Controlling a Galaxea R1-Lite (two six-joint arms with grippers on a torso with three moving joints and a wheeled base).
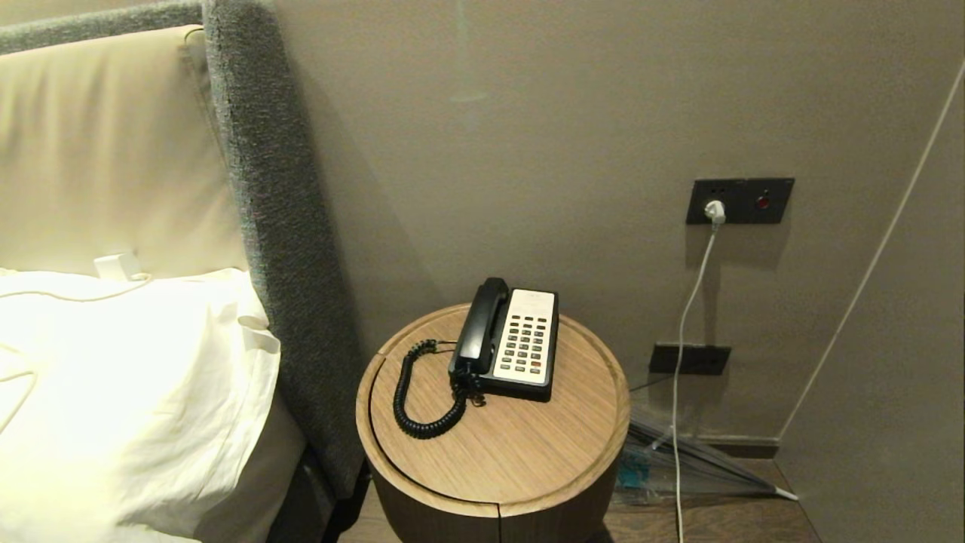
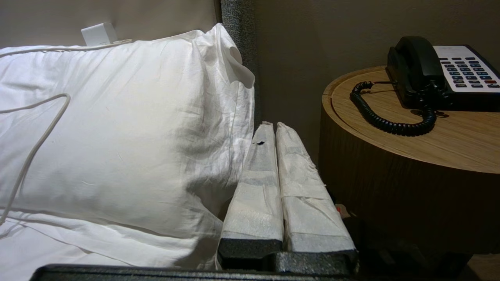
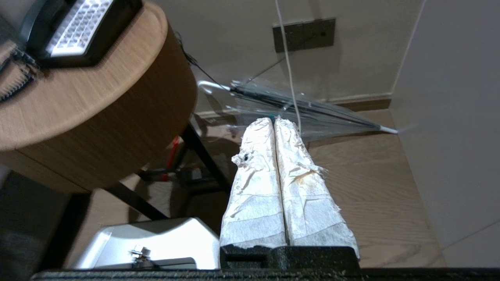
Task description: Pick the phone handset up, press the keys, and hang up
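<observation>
The round wooden desk (image 1: 497,445) stands between the bed's pillow (image 1: 128,392) and a wall with a socket (image 1: 739,200). The phone handset (image 1: 479,326) lies in its cradle on the phone base (image 1: 524,347), near the desk's back edge; the front is bare. The left tool (image 2: 273,127) and right tool (image 3: 274,121), fingers together, sit higher than the desk's rim.

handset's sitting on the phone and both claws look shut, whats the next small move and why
Probably move the right claw toward the tabletop and open it. It sits shut, beside the round table and higher than its top, while the handset rests in its cradle on the phone base, untouched. The left claw is shut too, above tabletop height between pillow and table.
</observation>
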